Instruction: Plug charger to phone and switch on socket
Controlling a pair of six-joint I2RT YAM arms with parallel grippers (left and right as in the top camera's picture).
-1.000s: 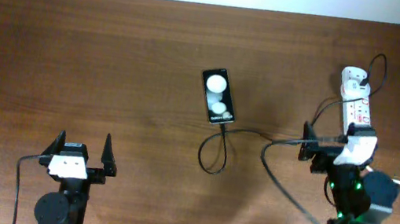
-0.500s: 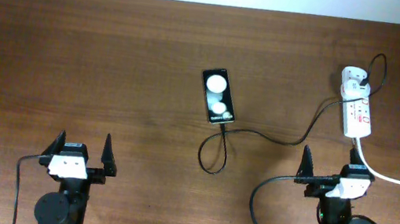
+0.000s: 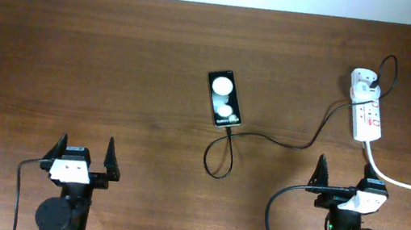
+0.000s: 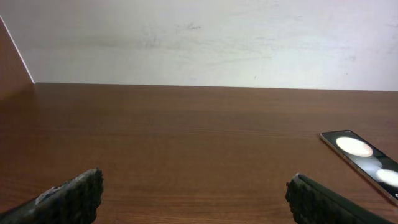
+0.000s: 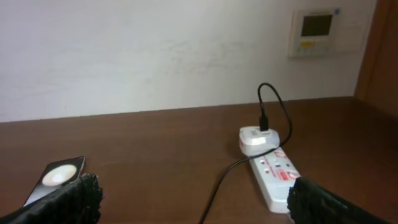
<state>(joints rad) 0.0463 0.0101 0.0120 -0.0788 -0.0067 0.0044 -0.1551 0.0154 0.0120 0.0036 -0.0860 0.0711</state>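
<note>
Left gripper and right gripper both stand wide open, holding nothing. One phone lies in the middle, screen up. One charger runs from its near end (looping once) to the one socket at far right.

Dark brown wood-grain table backed by a plain white wall, with a small white wall panel bearing a dark display, just beside a brown wooden upright
</note>
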